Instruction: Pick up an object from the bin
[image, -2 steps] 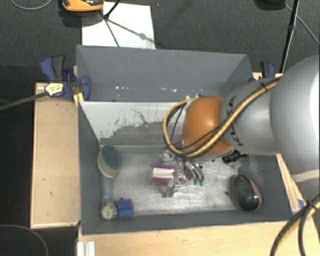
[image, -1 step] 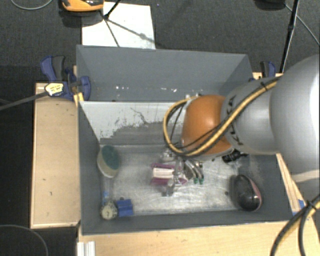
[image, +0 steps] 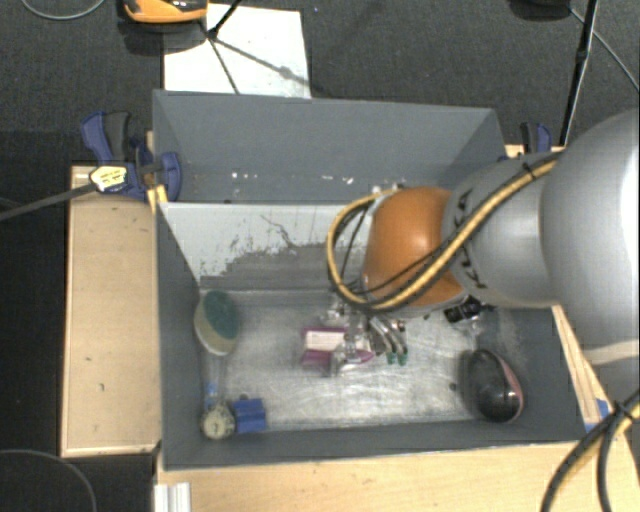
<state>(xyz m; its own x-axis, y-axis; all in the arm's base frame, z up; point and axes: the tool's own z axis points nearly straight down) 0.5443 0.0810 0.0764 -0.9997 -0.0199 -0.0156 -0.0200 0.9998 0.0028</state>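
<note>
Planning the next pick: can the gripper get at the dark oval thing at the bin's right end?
Probably yes. The dark oval thing lies alone, nothing on it; the gripper is mid-bin by a purple-and-white box. The nearby bin wall may crowd it.

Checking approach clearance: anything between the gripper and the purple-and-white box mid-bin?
Nothing visible. The gripper is down at the box, at its right edge in the view. The dark oval thing lies farther right and the brush is by the left wall, both apart from them.
</note>
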